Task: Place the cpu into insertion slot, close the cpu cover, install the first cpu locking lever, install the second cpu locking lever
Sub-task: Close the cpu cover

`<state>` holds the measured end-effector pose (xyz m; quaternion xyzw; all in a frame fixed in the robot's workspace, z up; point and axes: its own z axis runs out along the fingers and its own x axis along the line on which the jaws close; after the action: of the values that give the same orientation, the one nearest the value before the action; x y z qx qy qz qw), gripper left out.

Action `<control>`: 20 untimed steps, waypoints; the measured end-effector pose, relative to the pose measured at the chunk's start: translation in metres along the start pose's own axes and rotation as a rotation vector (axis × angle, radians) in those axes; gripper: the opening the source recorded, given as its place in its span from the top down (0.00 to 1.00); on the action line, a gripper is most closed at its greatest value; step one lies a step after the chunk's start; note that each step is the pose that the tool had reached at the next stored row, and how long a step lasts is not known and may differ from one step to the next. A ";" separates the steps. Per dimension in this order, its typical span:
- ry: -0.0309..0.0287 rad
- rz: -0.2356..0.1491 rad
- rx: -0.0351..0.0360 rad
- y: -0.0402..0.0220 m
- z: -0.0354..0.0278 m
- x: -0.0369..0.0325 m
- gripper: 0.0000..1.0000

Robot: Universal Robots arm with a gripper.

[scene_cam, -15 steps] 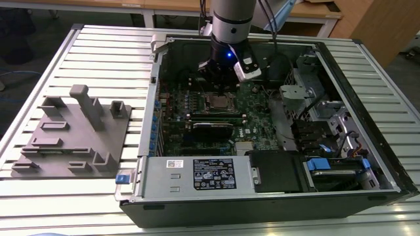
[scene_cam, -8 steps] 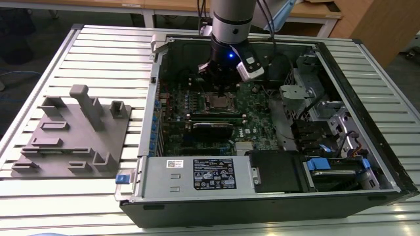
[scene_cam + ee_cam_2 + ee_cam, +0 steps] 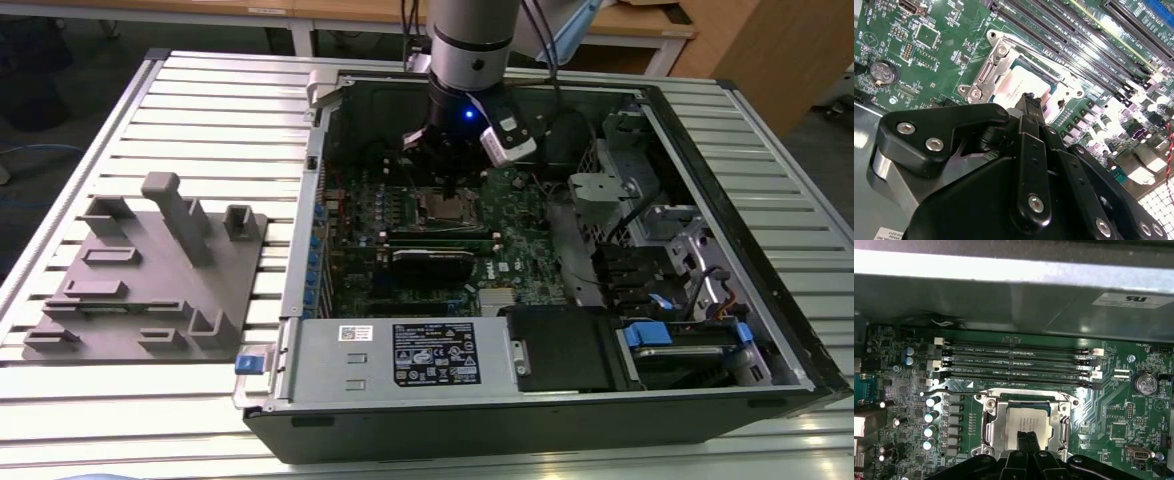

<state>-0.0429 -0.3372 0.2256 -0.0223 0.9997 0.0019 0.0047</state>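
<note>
Gripper: 2 fingers pressed together with nothing between them, tips at the top face of the cpu, probably so that they serve as 1 narrow pusher. Directly beneath the tips, the cpu lies flat in the insertion slot. The cpu cover appears lowered around it, framing the chip. Beyond the tips run the memory slots.

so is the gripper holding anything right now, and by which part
Nothing seems held: the gripper is shut and empty, just over the chip, which lies in the socket.
</note>
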 end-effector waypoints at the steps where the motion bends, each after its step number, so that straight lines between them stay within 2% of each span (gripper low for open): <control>1: 0.0000 0.009 0.0001 0.0000 0.0005 0.0000 0.90; 5: 0.0001 0.032 0.0007 0.0001 0.0016 0.0008 0.90; 20: -0.0001 0.033 0.0004 0.0001 0.0031 0.0009 0.90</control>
<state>-0.0438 -0.3371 0.2226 -0.0058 1.0000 0.0018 0.0047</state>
